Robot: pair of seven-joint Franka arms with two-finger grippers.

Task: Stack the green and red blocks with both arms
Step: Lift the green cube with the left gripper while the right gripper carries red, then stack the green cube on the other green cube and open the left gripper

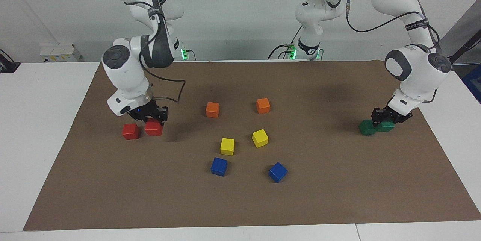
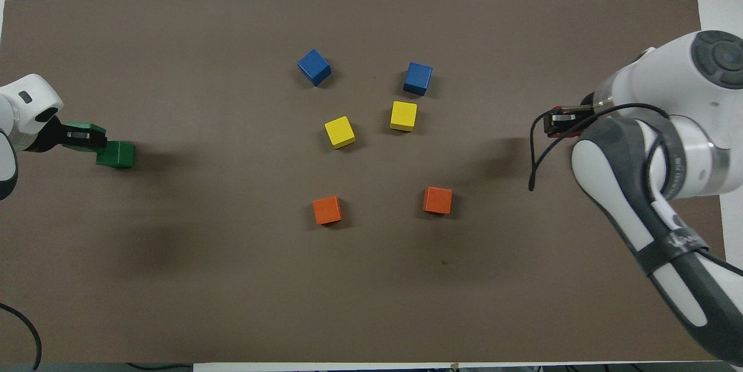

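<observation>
In the facing view two red blocks show side by side at the right arm's end of the mat. My right gripper point(image 1: 153, 120) is raised and shut on one red block point(image 1: 154, 128). The other red block point(image 1: 131, 131) stands free on the mat. In the overhead view my right gripper point(image 2: 560, 125) covers all but a sliver of red point(image 2: 566, 134). At the left arm's end, my left gripper point(image 1: 384, 120) is shut on one green block point(image 1: 386, 126). The second green block point(image 1: 367, 127) stands lower, on the mat. The overhead view shows the left gripper point(image 2: 87, 137), its held block point(image 2: 86, 127) and the free green block point(image 2: 116, 154).
Two orange cubes point(image 1: 212, 109) point(image 1: 263, 105), two yellow cubes point(image 1: 227, 146) point(image 1: 260, 138) and two blue cubes point(image 1: 219, 166) point(image 1: 277, 172) lie spread over the middle of the brown mat point(image 1: 338, 196). White table shows around the mat's edges.
</observation>
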